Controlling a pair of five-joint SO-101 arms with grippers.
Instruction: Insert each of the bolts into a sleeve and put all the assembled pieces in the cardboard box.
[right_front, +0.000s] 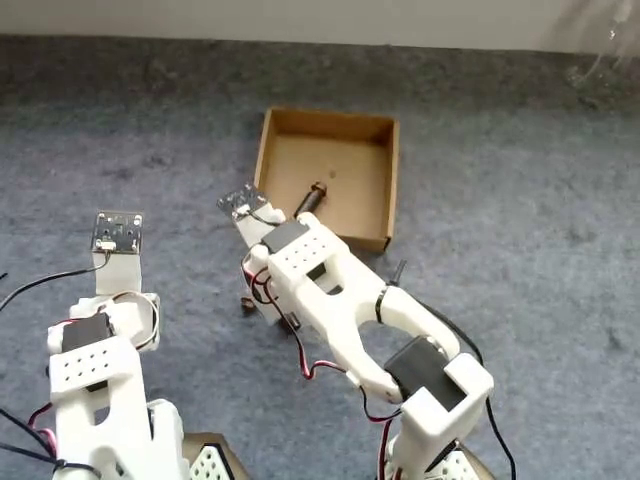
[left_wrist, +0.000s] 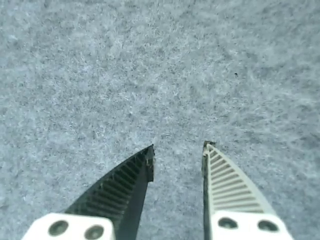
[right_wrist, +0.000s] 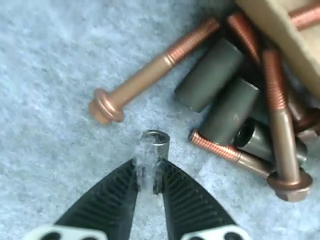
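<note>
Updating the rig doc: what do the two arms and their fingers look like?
Left arm and right arm are white plastic shells with black servo blocks, rows of small holes, loose red and black cables. The left gripper has one black ribbed finger and one white finger; the right gripper's ribbed fingers both look black, on white bases.
</note>
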